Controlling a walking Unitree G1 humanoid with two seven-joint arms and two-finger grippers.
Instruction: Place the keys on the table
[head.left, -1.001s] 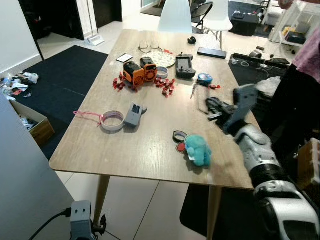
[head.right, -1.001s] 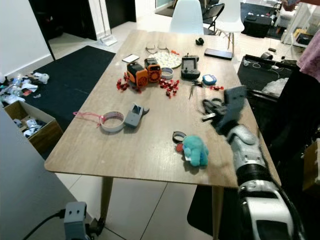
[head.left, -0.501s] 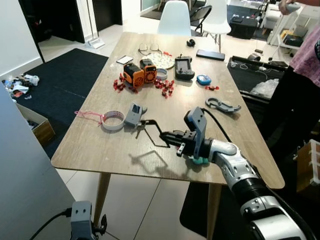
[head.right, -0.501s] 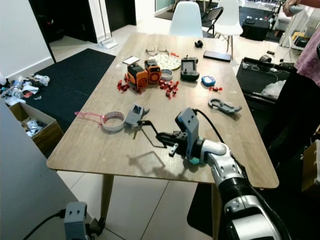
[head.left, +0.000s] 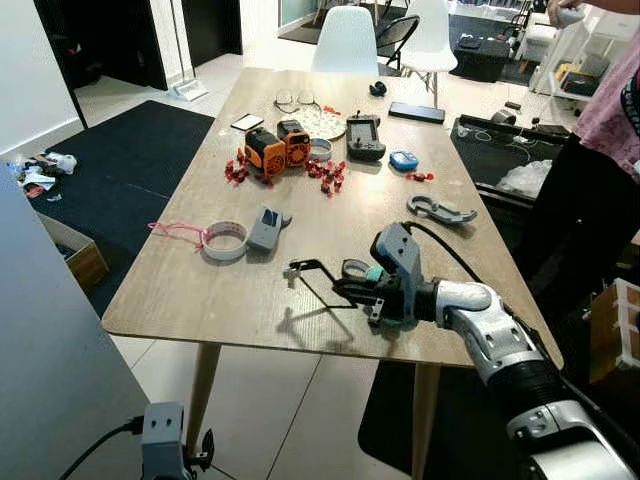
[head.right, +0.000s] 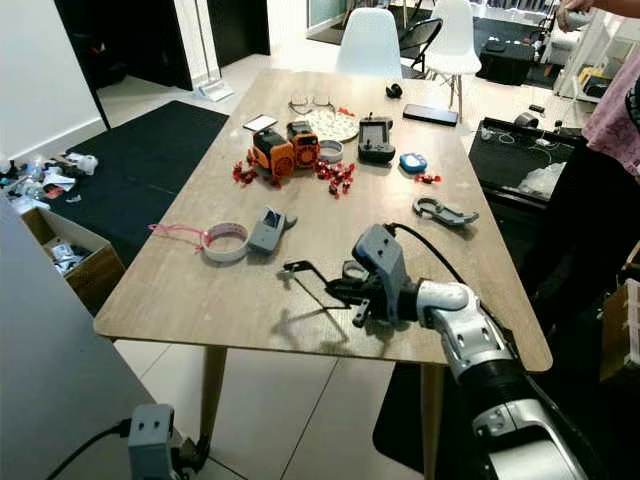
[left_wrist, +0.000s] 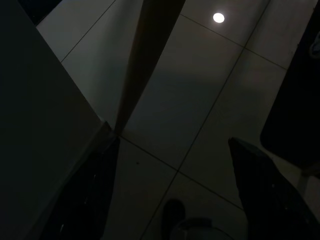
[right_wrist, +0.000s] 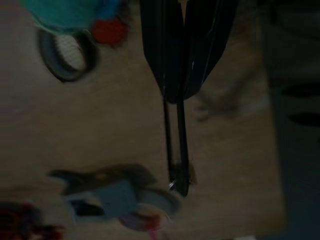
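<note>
My right hand over the near part of the surface

My right hand (head.left: 300, 270) hovers clenched on a thin black frame above the wooden surface (head.left: 220, 290). The keys (head.left: 355, 270), with their teal plush charm, lie just beside my wrist. My left hand (left_wrist: 175, 220) hangs idle, released.

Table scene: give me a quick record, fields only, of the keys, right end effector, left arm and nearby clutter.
keys: on the wooden table, black ring showing, teal plush mostly behind the arm
right end effector: over the table's near part, fingers together, holding a thin black frame
left arm: hangs idle above the floor
clutter: tape roll, grey device, carabiner
person: beside the table
</note>
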